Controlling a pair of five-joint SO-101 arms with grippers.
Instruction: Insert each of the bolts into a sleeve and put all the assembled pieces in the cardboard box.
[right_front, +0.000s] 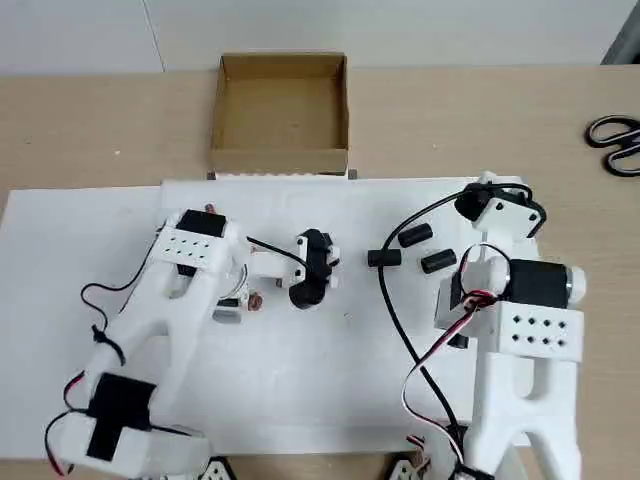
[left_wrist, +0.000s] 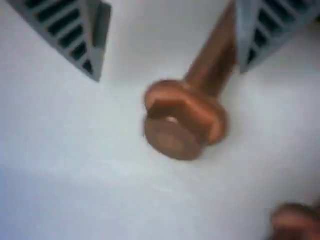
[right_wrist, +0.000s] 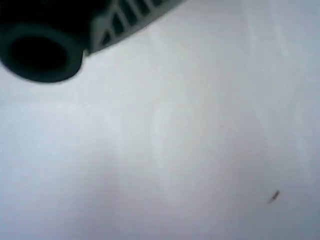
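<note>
**Item 1, my left gripper** (left_wrist: 167, 65): low over the white sheet (right_front: 330, 380). Its fingers (left_wrist: 80, 35) are spread apart and clamped on nothing.

**Item 2, bolt** (left_wrist: 182, 122): copper, with a flanged hex head. It lies on the sheet in the gap between my left fingers. The head faces the wrist camera and the shank runs back alongside one finger. I cannot tell whether shank and finger touch.

**Item 3, second copper piece** (left_wrist: 295, 220): on the sheet near the bolt, too blurred to identify.

**Item 4, my right gripper** (right_wrist: 130, 15): close above the sheet. I cannot tell whether it is apart or closed.

**Item 5, near sleeve** (right_wrist: 40, 50): black and tubular, with its open bore toward the right wrist camera. It sits just beside the ribbed face of my right gripper. I cannot tell whether it is held or merely adjacent.

**Item 6, sleeves** (right_front: 415, 236): three black ones in the high view, lying on the sheet between my two arms, nearer the right arm. They are close together but apart. I cannot tell whether the near sleeve is one of them.

**Item 7, cardboard box** (right_front: 280, 158): open-topped, on the table (right_front: 100, 130) at the far edge of the sheet. It is well apart from the bolt and the sleeves.

**Item 8, scissors** (right_front: 615, 140): on the bare table, off the sheet, far out on my right side.
</note>
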